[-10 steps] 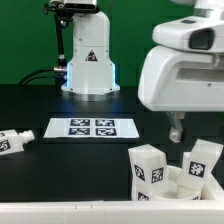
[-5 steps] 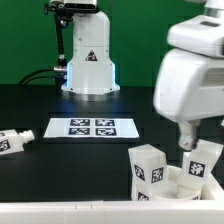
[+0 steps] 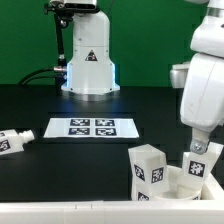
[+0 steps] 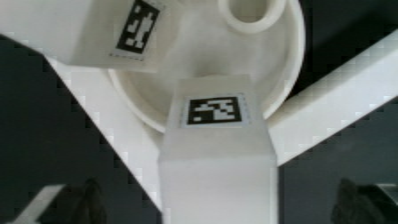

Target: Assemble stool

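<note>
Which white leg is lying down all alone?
The leg at the exterior view's left edge: it lies flat on the table, while the other legs stand at the right.

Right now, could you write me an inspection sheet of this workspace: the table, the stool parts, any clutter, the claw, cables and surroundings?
Surface: black table, with a flat white marker board lying mid-table.
Job's things: part-built stool at the exterior view's right, two white legs sticking up from its seat disc; one loose leg lies at the exterior view's left.
Clutter: nothing seen.
Claw: the claw is open and hangs over one upright leg, fingers either side, not touching.
Cables: black cable running to the arm's base.
Surroundings: green backdrop.
</note>
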You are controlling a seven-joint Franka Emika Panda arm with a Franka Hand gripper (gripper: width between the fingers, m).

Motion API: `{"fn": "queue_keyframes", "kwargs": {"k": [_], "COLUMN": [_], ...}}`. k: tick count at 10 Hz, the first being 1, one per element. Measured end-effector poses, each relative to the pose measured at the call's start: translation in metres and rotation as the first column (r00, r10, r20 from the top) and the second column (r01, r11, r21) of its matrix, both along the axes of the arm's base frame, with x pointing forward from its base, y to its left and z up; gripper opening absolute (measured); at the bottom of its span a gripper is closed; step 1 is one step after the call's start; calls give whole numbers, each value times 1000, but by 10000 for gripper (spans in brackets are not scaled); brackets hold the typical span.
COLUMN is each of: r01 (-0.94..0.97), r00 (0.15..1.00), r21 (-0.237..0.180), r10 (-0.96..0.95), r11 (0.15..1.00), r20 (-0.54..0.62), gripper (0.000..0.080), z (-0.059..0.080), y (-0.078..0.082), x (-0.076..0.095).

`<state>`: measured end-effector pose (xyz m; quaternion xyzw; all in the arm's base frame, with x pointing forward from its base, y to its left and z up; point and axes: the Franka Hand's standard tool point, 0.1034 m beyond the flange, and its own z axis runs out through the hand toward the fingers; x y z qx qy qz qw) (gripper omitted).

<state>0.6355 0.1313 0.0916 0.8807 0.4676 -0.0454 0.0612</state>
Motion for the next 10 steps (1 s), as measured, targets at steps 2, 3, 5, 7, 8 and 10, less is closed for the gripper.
{"fn": "queue_keyframes", "kwargs": {"k": [2, 3, 5, 7, 8, 10], "r01": [78, 100, 132, 301, 360, 564], "r00": [997, 995, 991, 953, 932, 824], "r21": [-4, -5, -5, -5, -4, 10], "r10": [-78, -100, -132, -301, -360, -563], "r11": [997, 995, 991, 954, 933, 826], "r20": [-5, -1, 4, 31, 40, 63], "gripper": [649, 525, 387, 334, 334, 334], "z": [-10, -10, -11, -10, -10, -10], "y": [0, -1, -1, -1, -1, -6], "x": [-1, -1, -1, -1, -1, 0]}}
